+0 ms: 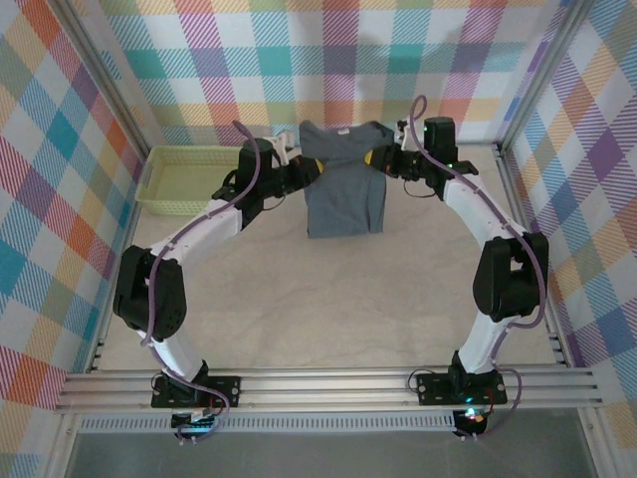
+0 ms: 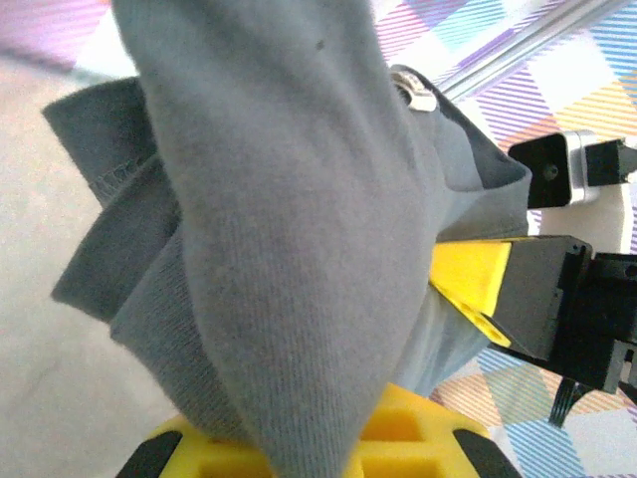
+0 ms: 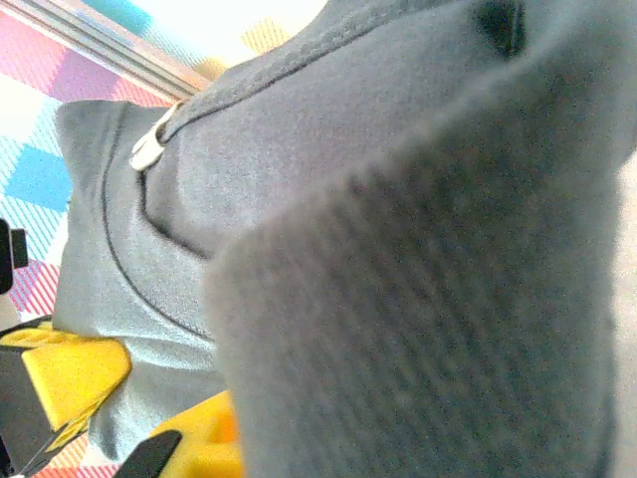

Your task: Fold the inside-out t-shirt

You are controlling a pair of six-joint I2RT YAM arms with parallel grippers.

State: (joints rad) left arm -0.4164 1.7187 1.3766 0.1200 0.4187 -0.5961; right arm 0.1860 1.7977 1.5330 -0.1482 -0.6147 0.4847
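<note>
The slate blue-grey inside-out t-shirt [image 1: 343,179] hangs lifted at the back middle of the table, its lower end resting on the tabletop. My left gripper [image 1: 311,167] is shut on the shirt's left upper edge. My right gripper [image 1: 376,159] is shut on its right upper edge. In the left wrist view the cloth [image 2: 289,229] drapes over my yellow fingers [image 2: 398,438], and the right gripper's yellow finger [image 2: 478,284] shows beyond it. In the right wrist view the t-shirt [image 3: 398,299] covers my jaws; a white tag [image 3: 151,147] sits at its collar.
A pale yellow-green mesh basket [image 1: 184,179] stands at the back left, beside the left arm. Metal frame rails [image 1: 328,383] run along the table's near edge and both sides. Checked walls surround the table.
</note>
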